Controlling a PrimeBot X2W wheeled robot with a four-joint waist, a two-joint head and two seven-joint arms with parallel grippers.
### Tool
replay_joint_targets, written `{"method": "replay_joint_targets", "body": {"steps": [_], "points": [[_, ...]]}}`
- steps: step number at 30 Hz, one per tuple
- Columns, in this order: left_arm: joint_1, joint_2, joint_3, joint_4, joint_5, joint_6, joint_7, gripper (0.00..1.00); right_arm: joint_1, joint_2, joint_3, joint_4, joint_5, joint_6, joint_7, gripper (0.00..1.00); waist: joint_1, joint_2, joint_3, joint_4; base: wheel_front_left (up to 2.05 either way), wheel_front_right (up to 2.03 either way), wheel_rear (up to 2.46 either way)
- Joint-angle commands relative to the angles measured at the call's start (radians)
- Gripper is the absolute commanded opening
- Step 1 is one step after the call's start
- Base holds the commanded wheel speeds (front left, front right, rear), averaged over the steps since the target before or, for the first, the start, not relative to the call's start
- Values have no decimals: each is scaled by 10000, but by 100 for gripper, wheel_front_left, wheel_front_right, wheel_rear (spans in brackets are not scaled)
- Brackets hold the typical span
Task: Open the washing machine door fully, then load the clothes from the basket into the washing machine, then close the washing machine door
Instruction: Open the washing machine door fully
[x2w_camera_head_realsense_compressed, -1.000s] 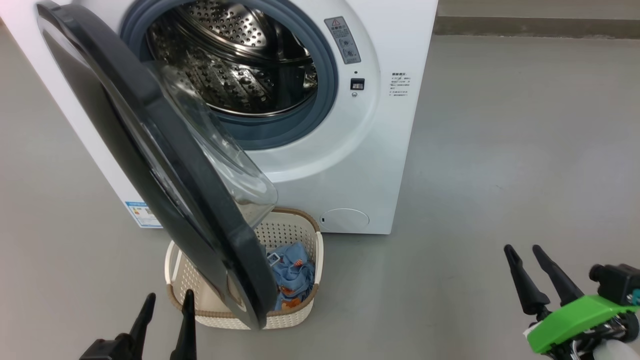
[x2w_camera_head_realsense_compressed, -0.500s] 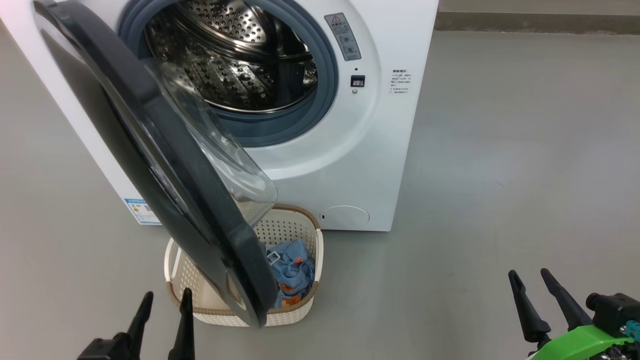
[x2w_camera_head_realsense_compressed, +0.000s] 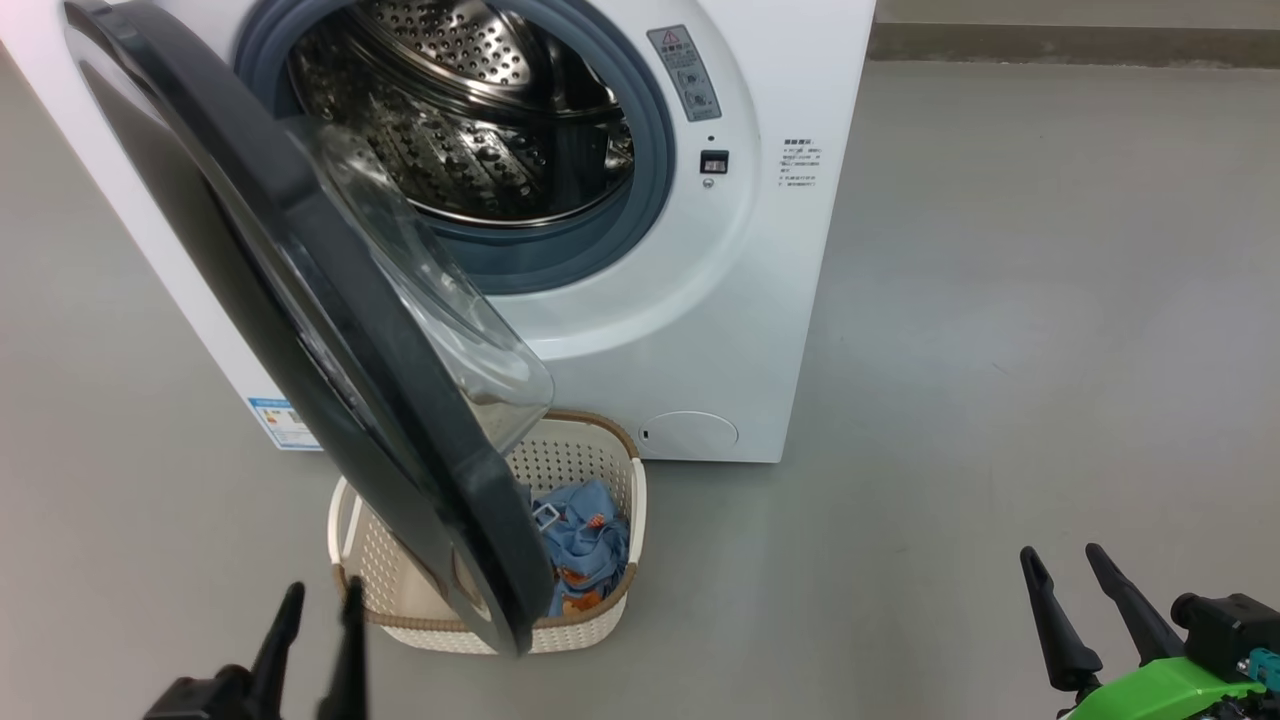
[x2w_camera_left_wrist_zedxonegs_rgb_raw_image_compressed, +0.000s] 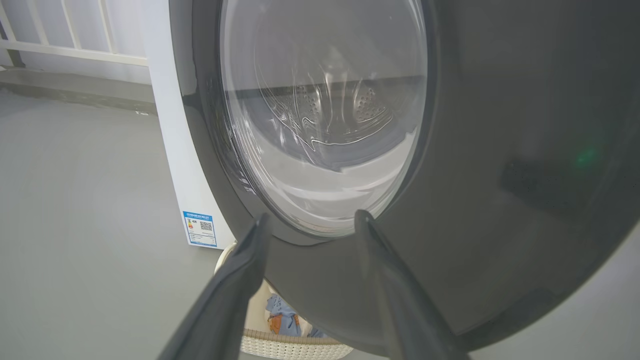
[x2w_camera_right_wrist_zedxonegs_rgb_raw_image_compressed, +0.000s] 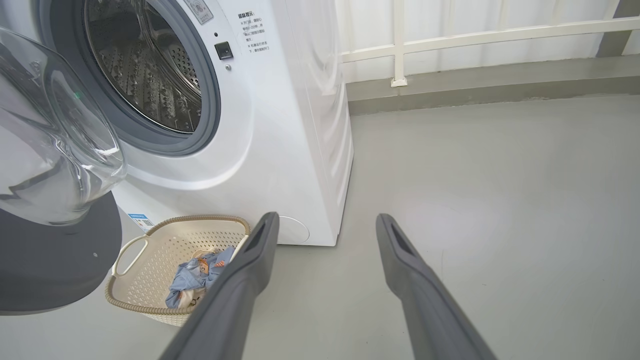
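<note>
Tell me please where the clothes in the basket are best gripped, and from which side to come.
Probably the raised crumpled bunch of the clothes, pinched from above and from the robot's right. They lie heaped in the right half of the basket, and the door hangs over its left part, so the right gripper has the freer way.

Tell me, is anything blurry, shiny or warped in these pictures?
Head view: the dark-fingered left gripper looks smeared. Left wrist view: the glossy black round washing machine door mirrors a green glow, and its clear glass window warps the steel drum. Right wrist view: the big white washing machine shows bowed edges.
</note>
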Motion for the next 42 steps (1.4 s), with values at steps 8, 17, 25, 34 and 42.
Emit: {"method": "replay_joint_targets", "body": {"steps": [8, 17, 25, 34, 42], "points": [[-626, 46, 1130, -1894, -53, -25, -65, 0, 92, -80, 61, -263, -117, 16, -122, 100, 0, -1, -53, 33, 0, 0, 0], [-890, 36, 217, -5810, 493, 347, -65, 0, 63, -94, 138, -422, -77, 16, -122, 100, 0, -1, -9, 25, 0, 0, 0], [-1023, 35, -2846, -5628, 287, 472, -65, 0, 47, -80, 186, -460, -204, 16, -122, 100, 0, -1, -30, -59, 0, 0, 0], [-1527, 34, -4079, -2870, -687, 661, -65, 0, -41, -16, 293, -615, -383, 16, -122, 100, 0, -1, -1, -238, 0, 0, 0], [-1906, 34, -3622, -1459, -1500, 771, -65, 0, -35, 6, 209, -843, -459, 16, -122, 100, 0, -1, 13, -274, 0, 0, 0]]}}
